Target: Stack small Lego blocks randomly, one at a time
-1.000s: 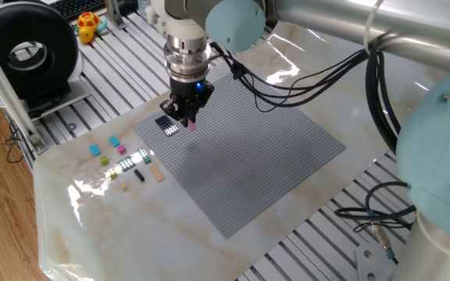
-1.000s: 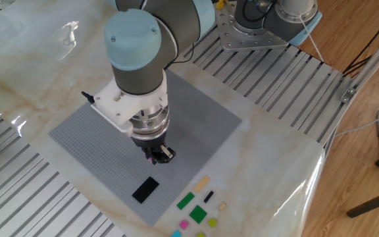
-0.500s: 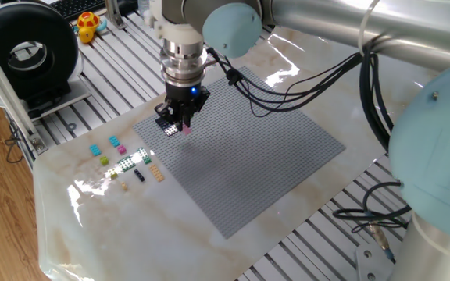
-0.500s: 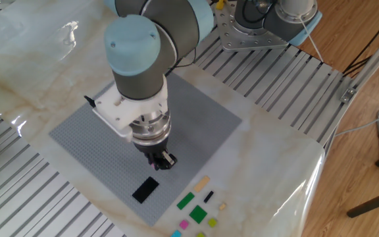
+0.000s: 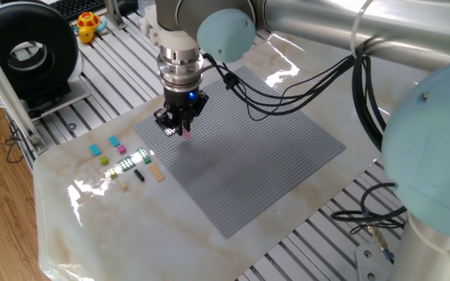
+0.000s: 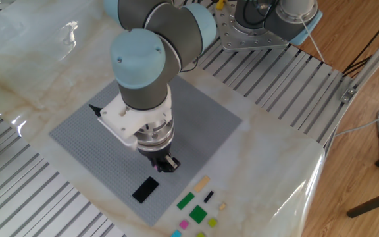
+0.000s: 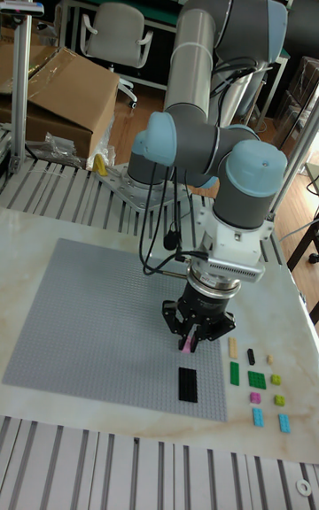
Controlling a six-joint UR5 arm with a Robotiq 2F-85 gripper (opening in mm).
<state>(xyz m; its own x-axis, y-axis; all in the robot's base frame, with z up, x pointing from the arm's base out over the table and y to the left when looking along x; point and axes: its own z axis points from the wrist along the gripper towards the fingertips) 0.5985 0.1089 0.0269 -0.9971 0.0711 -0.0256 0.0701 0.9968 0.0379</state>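
Small Lego blocks (image 5: 127,160), tiny studded plastic bricks in cyan, pink, yellow-green, green, tan and black, lie loose on the pale marbled tabletop (image 5: 84,226) just off the left corner of the large grey studded baseplate (image 5: 248,156) in one fixed view. We see them there as a loose cluster, none stacked on another as far as we can tell. Moving right onto the baseplate, a flat black rectangular plate (image 6: 145,189) sits near that same corner; in one fixed view the tool hides most of it. Just beside it, over the baseplate, hangs the black two-finger gripper (image 5: 183,129) of the grey and light-blue robot arm (image 5: 209,23), pointing straight down. Its fingers are clenched on a small pink Lego brick (image 5: 186,133), which juts from below the tips. In the tall fixed view we see the pink brick (image 7: 187,341) above the baseplate, just beyond the black plate (image 7: 188,383), and we cannot tell whether it touches the studs. In that view the loose blocks (image 7: 260,386) lie to the right of the baseplate's edge, in about four short rows on the tabletop.
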